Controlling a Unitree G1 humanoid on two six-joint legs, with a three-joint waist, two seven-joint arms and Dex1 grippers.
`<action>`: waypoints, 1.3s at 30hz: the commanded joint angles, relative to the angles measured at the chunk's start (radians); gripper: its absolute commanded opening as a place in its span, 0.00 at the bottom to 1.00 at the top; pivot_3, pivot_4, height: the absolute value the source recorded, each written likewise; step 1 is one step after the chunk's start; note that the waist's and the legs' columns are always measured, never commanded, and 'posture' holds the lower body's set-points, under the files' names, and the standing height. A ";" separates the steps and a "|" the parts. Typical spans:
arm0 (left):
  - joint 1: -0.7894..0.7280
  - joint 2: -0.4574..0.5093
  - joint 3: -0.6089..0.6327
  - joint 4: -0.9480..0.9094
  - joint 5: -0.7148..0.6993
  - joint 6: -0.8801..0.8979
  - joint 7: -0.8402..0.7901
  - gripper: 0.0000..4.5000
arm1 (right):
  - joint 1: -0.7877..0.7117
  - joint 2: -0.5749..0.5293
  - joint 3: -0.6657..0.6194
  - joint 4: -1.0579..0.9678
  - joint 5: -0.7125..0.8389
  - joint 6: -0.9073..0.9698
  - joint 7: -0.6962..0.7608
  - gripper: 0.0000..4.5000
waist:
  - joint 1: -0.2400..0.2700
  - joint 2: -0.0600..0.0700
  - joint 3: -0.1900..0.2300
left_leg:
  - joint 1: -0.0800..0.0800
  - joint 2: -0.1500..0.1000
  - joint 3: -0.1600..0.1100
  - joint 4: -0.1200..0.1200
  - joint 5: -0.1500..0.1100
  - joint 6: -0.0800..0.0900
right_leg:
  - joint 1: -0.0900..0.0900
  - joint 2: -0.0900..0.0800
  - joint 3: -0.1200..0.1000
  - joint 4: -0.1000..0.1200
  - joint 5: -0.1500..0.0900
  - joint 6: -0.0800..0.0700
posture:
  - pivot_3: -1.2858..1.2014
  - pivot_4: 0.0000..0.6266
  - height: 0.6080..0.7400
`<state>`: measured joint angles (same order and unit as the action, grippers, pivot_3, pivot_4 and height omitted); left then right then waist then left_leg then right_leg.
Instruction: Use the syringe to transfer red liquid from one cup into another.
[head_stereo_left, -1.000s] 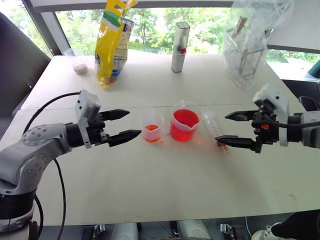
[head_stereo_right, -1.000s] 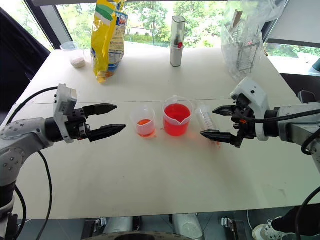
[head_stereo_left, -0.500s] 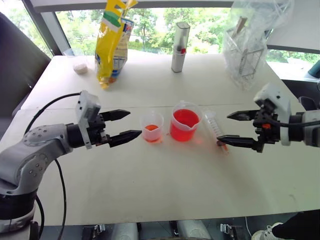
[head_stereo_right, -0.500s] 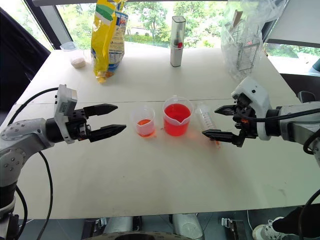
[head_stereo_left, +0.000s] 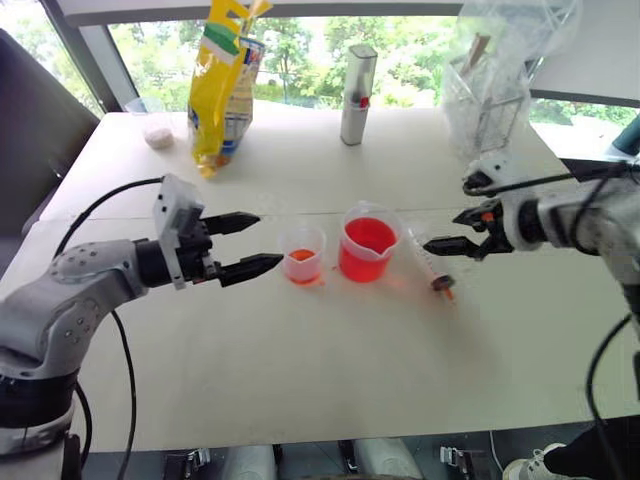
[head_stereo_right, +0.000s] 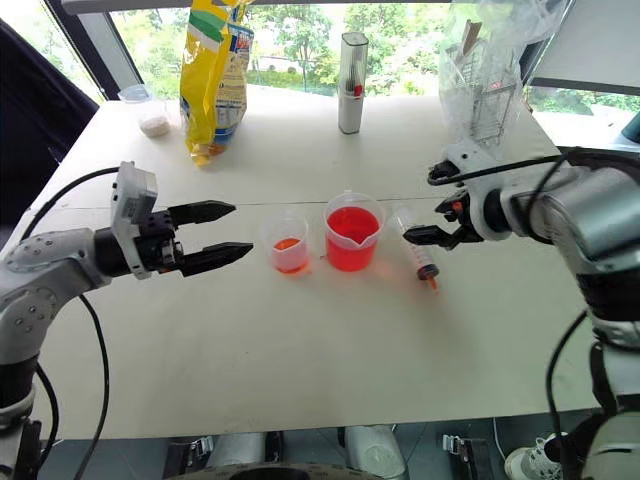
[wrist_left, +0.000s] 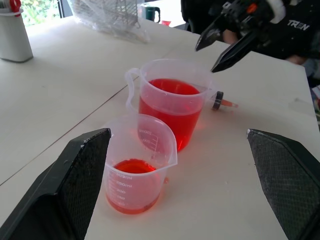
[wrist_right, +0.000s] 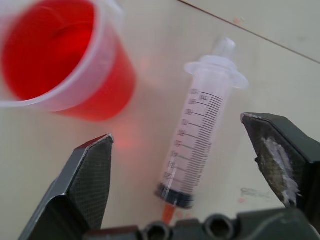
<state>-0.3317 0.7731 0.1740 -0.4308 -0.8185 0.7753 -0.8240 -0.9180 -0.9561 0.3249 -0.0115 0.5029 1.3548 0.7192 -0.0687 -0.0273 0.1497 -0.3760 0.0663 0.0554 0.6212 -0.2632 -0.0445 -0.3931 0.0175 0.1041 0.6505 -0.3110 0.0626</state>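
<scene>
Syringe (wrist_right: 198, 127) lies on the counter (head_stereo_left: 330, 370) beside the beaker (head_stereo_left: 368, 249), framed by my right jaws (head_stereo_left: 462, 232), both pairs open; next I must lower and close on its barrel.

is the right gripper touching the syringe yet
Apart. In the right wrist view the right gripper is open, the syringe lying on the table between its fingers with bare table on both sides.

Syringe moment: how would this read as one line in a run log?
right claw: open, above syringe | syringe: lying on table beside beaker | left claw: open, near small cup
</scene>
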 joint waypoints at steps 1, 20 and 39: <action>-0.024 -0.010 -0.003 -0.010 0.012 -0.027 0.004 1.00 | -0.086 0.055 0.088 0.166 -0.101 -0.025 0.009 0.99 | 0.001 0.000 0.000 | -0.001 0.000 0.000 0.000 0.000 0.000 | -0.001 0.000 0.000 0.000 0.000 0.000 | 0.52 0.24 1.00; 0.030 -0.046 0.015 -0.089 0.003 -0.019 0.090 1.00 | -0.294 0.356 0.258 0.764 -0.399 -0.150 0.167 0.58 | -0.001 0.000 0.000 | -0.001 0.000 0.000 0.002 0.000 0.000 | -0.001 0.002 -0.001 0.005 0.001 0.001 | 0.52 0.24 1.00; -0.167 -0.028 -0.034 0.098 0.047 -0.057 -0.032 1.00 | -0.096 0.323 -0.459 -0.009 -0.283 -0.050 -0.071 0.30 | -0.002 0.002 -0.001 | -0.005 -0.001 -0.003 0.002 0.000 0.000 | -0.004 0.004 -0.003 0.005 0.001 0.001 | 0.52 0.24 1.00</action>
<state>-0.4845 0.7368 0.1367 -0.3341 -0.7830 0.7432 -0.8404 -1.0180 -0.6486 -0.0571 0.0574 0.1942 1.3284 0.6853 -0.0712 -0.0256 0.1490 -0.3799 0.0653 0.0519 0.6228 -0.2632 -0.0445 -0.3960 0.0214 0.1010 0.6553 -0.3102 0.0638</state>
